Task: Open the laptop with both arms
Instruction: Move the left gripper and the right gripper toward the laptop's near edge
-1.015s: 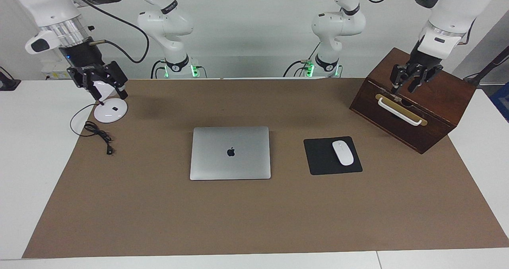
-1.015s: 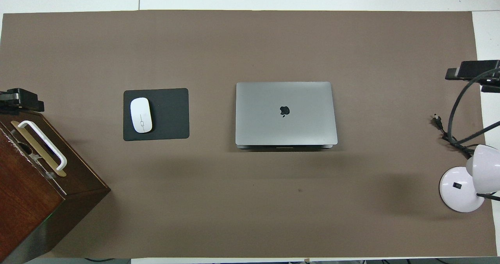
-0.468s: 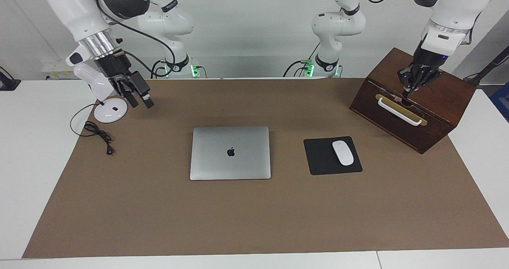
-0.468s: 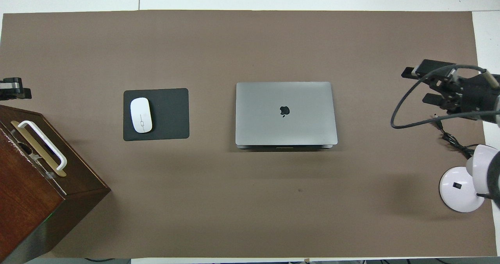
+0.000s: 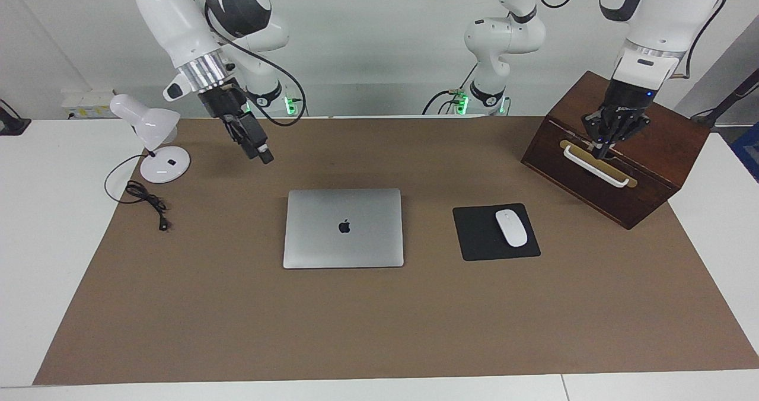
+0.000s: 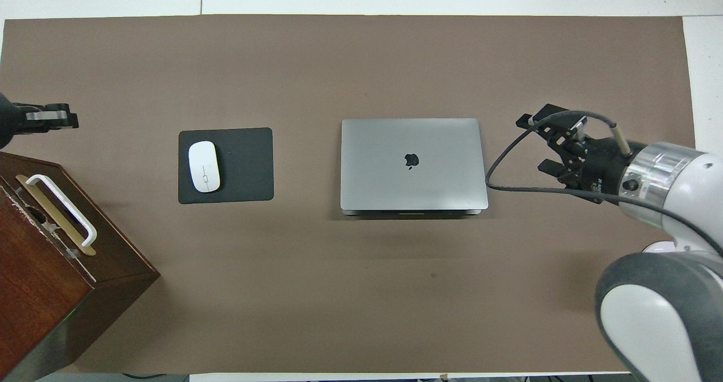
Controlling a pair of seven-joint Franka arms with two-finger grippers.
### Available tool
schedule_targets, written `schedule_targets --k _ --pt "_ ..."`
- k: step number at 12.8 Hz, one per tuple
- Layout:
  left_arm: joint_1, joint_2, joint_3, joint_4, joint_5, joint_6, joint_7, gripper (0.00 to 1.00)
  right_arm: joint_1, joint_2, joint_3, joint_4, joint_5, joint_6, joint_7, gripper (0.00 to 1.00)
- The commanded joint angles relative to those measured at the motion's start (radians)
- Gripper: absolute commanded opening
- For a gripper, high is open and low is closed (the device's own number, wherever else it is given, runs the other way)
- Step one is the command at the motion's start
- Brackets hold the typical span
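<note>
The laptop (image 5: pixel 343 228) lies closed and flat on the brown mat, lid up with its dark logo showing; it also shows in the overhead view (image 6: pixel 412 164). My right gripper (image 5: pixel 264 155) hangs in the air over the mat between the desk lamp and the laptop, apart from both. In the overhead view the right gripper (image 6: pixel 539 142) has its fingers spread open beside the laptop's edge toward the right arm's end. My left gripper (image 5: pixel 599 146) hangs in front of the wooden box at the left arm's end, and only its tip (image 6: pixel 53 116) shows from overhead.
A black mouse pad (image 5: pixel 480 241) with a white mouse (image 5: pixel 511 228) lies beside the laptop toward the left arm's end. A dark wooden box (image 5: pixel 652 152) with a white handle (image 5: pixel 596 166) stands near it. A white desk lamp (image 5: pixel 155 146) and its black cable (image 5: pixel 145 199) are at the right arm's end.
My right gripper has swung from over the lamp toward the laptop. My left gripper has turned and shifted slightly in front of the box. The laptop has not moved.
</note>
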Motion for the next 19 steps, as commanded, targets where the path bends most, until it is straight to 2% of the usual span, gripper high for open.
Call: schedule_targets --k 1,6,10,12,14,16,17,19 --pt "-0.065 -0.109 0.007 -0.203 -0.023 0.159 0.004 0.0 0.062 -0.072 -0.002 -0.13 0.025 0.116 0.086 1.0" --pt "-0.148 -0.208 0.007 -0.43 -0.055 0.375 0.002 0.0 0.172 -0.106 -0.001 -0.262 0.078 0.283 0.197 1.0" --pt "-0.263 -0.271 0.009 -0.654 -0.055 0.634 -0.012 0.0 0.231 -0.103 0.002 -0.334 0.169 0.395 0.2 1.0" --pt "-0.31 -0.272 0.009 -0.694 -0.055 0.696 -0.021 0.0 0.251 -0.092 0.004 -0.348 0.199 0.418 0.2 1.0" --pt "-0.358 -0.262 0.009 -0.771 -0.055 0.846 -0.022 0.0 0.304 -0.057 0.004 -0.362 0.259 0.501 0.2 1.0" --pt "-0.404 -0.242 0.009 -0.832 -0.055 0.961 -0.035 0.0 0.329 -0.023 0.004 -0.362 0.291 0.533 0.2 1.0" --pt "-0.424 -0.228 0.009 -0.86 -0.055 1.027 -0.035 0.0 0.349 -0.006 0.004 -0.362 0.319 0.539 0.2 1.0" --pt "-0.482 -0.147 0.009 -0.903 -0.055 1.18 -0.035 0.0 0.393 0.046 0.004 -0.36 0.366 0.573 0.2 1.0"
